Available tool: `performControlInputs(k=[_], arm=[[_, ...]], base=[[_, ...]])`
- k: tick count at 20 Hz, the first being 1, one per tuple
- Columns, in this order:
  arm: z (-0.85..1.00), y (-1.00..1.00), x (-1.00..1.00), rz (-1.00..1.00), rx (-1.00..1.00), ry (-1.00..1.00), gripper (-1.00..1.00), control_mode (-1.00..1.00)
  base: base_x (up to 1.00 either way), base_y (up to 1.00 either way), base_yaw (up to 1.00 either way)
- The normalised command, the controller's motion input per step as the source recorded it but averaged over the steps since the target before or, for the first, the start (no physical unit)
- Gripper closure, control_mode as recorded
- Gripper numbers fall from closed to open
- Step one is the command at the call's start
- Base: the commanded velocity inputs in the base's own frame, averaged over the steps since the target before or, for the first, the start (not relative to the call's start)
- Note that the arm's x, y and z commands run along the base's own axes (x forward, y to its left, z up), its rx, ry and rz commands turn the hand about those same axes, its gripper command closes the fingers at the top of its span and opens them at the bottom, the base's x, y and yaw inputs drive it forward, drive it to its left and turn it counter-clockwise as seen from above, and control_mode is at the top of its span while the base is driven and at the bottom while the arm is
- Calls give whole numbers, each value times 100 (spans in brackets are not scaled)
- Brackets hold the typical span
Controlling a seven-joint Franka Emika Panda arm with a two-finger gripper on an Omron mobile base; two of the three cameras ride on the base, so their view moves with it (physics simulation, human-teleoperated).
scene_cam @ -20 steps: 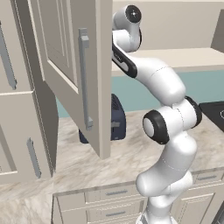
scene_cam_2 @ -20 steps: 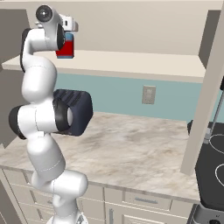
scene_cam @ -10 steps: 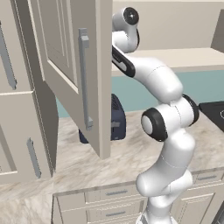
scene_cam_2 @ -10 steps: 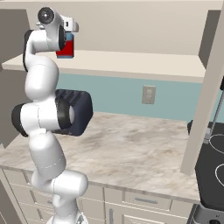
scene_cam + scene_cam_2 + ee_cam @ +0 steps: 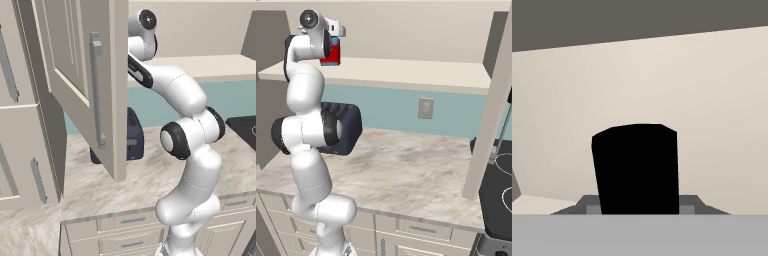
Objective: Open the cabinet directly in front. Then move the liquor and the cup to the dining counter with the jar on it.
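The liquor [image 5: 330,56] stands upright on the shelf inside the open cabinet [image 5: 80,75], its blue body and wide red label showing in the right base view just beside the white hand. In the hand view its black cap [image 5: 636,167] rises dark and close in the lower middle of the frame, with the pale cabinet back wall behind it. The gripper [image 5: 331,47] is at the bottle's upper part, level with the neck and cap; the jaws sit on either side of the bottle, but whether they are pressing it or are just apart from it cannot be told. The arm reaches up from the base and bends over into the cabinet opening. In the left base view the left cabinet door, with its long vertical silver handle [image 5: 96,90], stands swung out toward the camera and hides the bottle; the right door [image 5: 491,100] is swung out at the right edge of the right base view. Below the shelf lies the marbled table [image 5: 406,170], with a dark toaster [image 5: 131,135] on it near the teal back wall and a wall outlet [image 5: 426,108] above it.
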Motion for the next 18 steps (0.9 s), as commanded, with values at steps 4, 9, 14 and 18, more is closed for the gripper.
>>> performControlInputs(k=[4, 9, 14, 18], arm=[[0, 0, 0, 0, 0, 0, 100, -100], [0, 0, 0, 0, 0, -3, 100, -100], [16, 0, -7, 0, 0, -26, 100, -100], [7, 0, -3, 0, 0, -11, 100, -100]], base=[[0, 0, 0], [0, 0, 0], [0, 0, 0], [0, 0, 0]])
